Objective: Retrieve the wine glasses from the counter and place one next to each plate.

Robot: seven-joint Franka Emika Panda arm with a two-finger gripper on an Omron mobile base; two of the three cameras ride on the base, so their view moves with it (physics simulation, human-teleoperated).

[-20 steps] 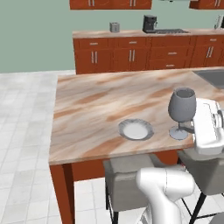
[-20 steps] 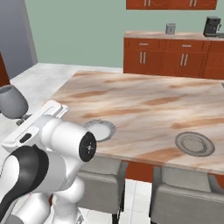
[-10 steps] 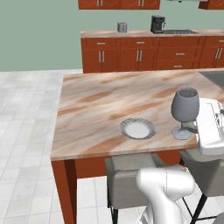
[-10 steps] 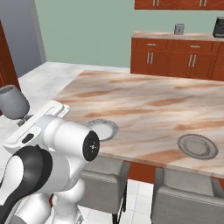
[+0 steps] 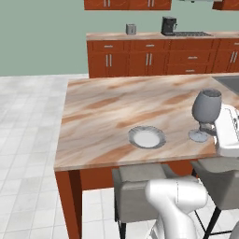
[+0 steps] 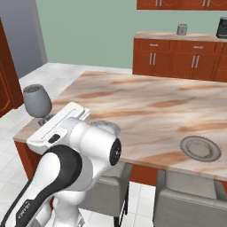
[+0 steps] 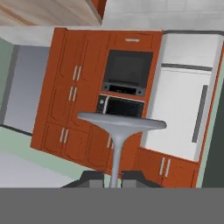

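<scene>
Pinching thin stem, claw point(image 7: 113, 177), opaque rounded wine glass point(image 5: 206, 110)

Home kitchen around me: marbled stone island counter point(image 5: 116, 112), reddish wood cabinets point(image 5: 149, 58) with bar handles, coffee maker point(image 5: 168, 25), built-in oven point(image 7: 127, 72), white fridge point(image 7: 188, 96), grey stools point(image 5: 140, 191).

We are looking at a glossy white arm point(image 6: 88, 146) with rounded, bulbous links, a black band curving along its lower link and a dark round joint cap, and behind the claw a flat white hand block.
</scene>
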